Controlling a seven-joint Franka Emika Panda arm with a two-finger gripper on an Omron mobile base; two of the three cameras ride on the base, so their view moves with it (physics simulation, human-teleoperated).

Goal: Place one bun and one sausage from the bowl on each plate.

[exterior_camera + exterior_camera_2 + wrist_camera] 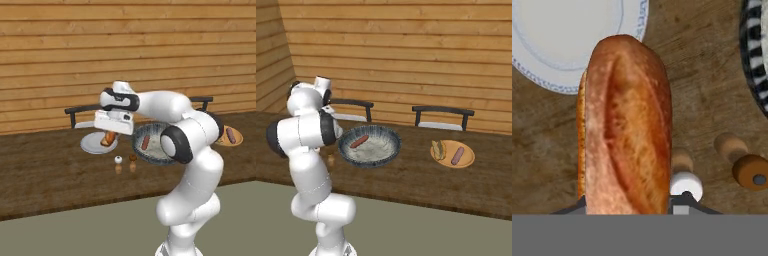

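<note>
My gripper (111, 133) hangs over the right edge of the white plate (92, 145), shut on a golden-brown bun (108, 139). In the hand view the bun (628, 125) stands between my gripper's (630, 204) two tips, with the white blue-trimmed plate (562, 45) behind it at upper left. To the right is the bowl (156, 152), dark-rimmed and speckled, holding a sausage (145, 142). The bowl (370, 150) and sausage (359, 141) also lie left of centre in the right base view. An orange plate (468, 160) at the right carries a bun (438, 149) and a sausage (457, 155).
A white-topped shaker (118, 160) and a brown-topped shaker (132, 157) stand on the wooden table in front of the bowl, close below my hand (686, 184). Two dark chairs (353, 105) (443, 111) stand behind the table against the plank wall.
</note>
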